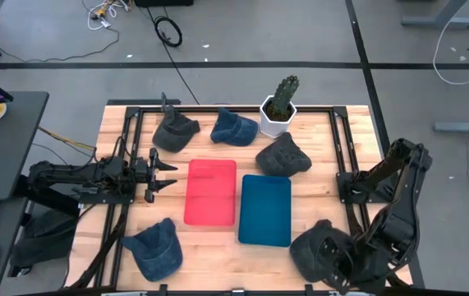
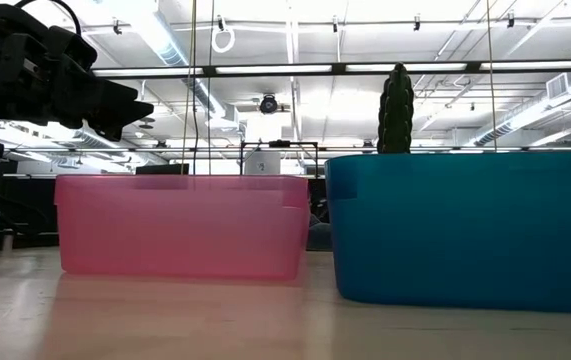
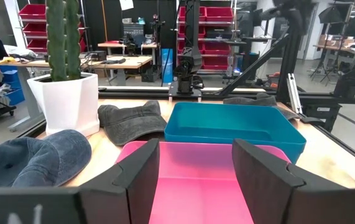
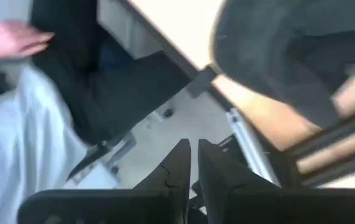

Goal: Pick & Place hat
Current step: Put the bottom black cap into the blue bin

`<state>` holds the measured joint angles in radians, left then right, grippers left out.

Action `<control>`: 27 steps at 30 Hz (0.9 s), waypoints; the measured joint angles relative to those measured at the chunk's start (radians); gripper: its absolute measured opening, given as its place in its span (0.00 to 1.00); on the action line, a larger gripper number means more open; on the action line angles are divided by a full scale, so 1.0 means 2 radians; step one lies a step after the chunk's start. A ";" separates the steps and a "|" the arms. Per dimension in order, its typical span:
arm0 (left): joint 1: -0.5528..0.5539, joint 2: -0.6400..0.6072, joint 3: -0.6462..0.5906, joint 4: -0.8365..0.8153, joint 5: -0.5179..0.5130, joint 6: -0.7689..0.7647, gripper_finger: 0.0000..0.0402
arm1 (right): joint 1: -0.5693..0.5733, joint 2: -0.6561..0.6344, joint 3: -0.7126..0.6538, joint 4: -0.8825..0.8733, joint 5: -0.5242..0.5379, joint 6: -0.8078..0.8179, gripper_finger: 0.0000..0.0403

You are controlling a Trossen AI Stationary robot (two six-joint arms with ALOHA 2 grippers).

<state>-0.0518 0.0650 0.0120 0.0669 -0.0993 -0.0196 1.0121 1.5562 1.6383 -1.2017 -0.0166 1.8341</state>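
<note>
**Dark hat at the near right corner, right gripper beside it and empty**

I see the dark grey hat [image 1: 314, 249] lying flat on the table [image 1: 316, 123] at its near right corner, just beside the blue bin [image 1: 265, 210] and close to the table's near edge. The right gripper [image 1: 342, 271] sits just past that hat, at the table edge, pointing down and outward. In the right wrist view its two fingers [image 4: 171, 171] are pressed almost together with nothing between them, and the hat [image 4: 289, 56] lies off to one side of them, not in the jaws. That view also shows a person's hand [image 4: 12, 40] and a white sleeve [image 4: 22, 149] beyond the table.

The left gripper [image 1: 166, 174] hovers above the table's left side, pointing at the red bin [image 1: 211, 191], fingers half open and empty. From its wrist camera I look between the fingers [image 3: 137, 177] over the red bin [image 3: 196, 180] to the blue one [image 3: 233, 127].

Room is tight. The two bins stand side by side in the middle. A blue hat [image 1: 156, 249] lies near the left front. Along the far edge lie another grey hat [image 1: 174, 131], a blue hat [image 1: 234, 127] and a cactus [image 1: 281, 105] in a white pot; one more grey hat [image 1: 283, 156] sits just beyond the blue bin. Black rails [image 1: 345, 156] frame both sides.
</note>
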 joint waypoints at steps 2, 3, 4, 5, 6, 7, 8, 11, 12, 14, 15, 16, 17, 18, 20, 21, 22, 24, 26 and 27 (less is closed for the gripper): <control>0.000 0.000 0.000 0.000 0.000 0.000 0.51 | 0.000 0.000 -0.015 0.041 0.000 -0.016 0.09; 0.000 0.000 0.000 0.000 0.000 0.000 0.51 | 0.000 0.000 -0.023 0.057 0.000 -0.020 0.09; 0.000 0.000 0.000 0.000 0.000 0.000 0.51 | 0.000 0.000 -0.032 0.069 0.000 -0.024 0.09; 0.000 0.000 0.000 0.000 0.000 0.000 0.51 | 0.000 0.000 -0.041 0.088 0.000 -0.024 0.09; 0.000 0.000 0.000 0.000 0.000 0.000 0.51 | 0.000 0.000 -0.051 0.108 0.000 -0.024 0.09; 0.000 0.000 0.000 0.000 0.000 0.000 0.51 | 0.000 0.000 -0.061 0.121 0.000 -0.024 0.09; 0.000 0.000 0.000 0.000 0.000 0.000 0.51 | 0.000 0.000 -0.069 0.125 -0.001 -0.021 0.09; 0.000 0.000 0.000 0.000 0.000 0.000 0.51 | -0.002 0.000 -0.098 0.162 -0.006 -0.003 0.09; 0.000 0.000 0.000 0.000 0.000 0.000 0.51 | -0.003 0.000 -0.105 0.163 -0.016 0.003 0.09; 0.000 0.000 0.000 0.000 0.000 0.000 0.51 | -0.011 0.000 -0.117 0.157 -0.051 0.002 0.09; 0.000 0.000 0.000 0.000 0.000 0.000 0.51 | -0.016 0.000 -0.121 0.155 -0.064 -0.004 0.09; 0.000 0.000 0.000 0.000 0.000 0.000 0.51 | -0.019 0.000 -0.123 0.150 -0.065 -0.005 0.09; 0.000 0.000 0.000 0.000 0.000 0.000 0.51 | -0.020 0.000 -0.124 0.143 -0.052 -0.005 0.09; 0.000 0.000 0.000 0.000 0.000 0.000 0.51 | -0.020 0.000 -0.124 0.138 -0.031 -0.003 0.09; 0.000 0.000 0.000 0.000 0.000 0.000 0.51 | -0.018 0.000 -0.124 0.126 0.004 -0.003 0.09; 0.000 0.000 0.000 0.000 0.000 0.000 0.51 | -0.016 0.000 -0.124 0.116 0.016 -0.003 0.09; 0.000 0.000 0.000 0.000 0.000 0.000 0.51 | -0.016 0.000 -0.124 0.106 0.021 0.000 0.09; 0.000 0.000 0.000 0.000 0.000 0.000 0.51 | -0.015 0.000 -0.124 0.077 0.021 0.012 0.09; 0.000 0.000 0.000 0.000 0.000 0.000 0.51 | -0.015 0.000 -0.129 0.064 0.022 0.018 0.09; 0.000 0.000 0.000 0.000 0.000 0.000 0.51 | -0.015 0.000 -0.133 0.061 0.022 0.018 0.09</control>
<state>-0.0517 0.0651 0.0120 0.0669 -0.0994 -0.0196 0.9821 1.5561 1.3726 -1.0794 0.0269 1.8692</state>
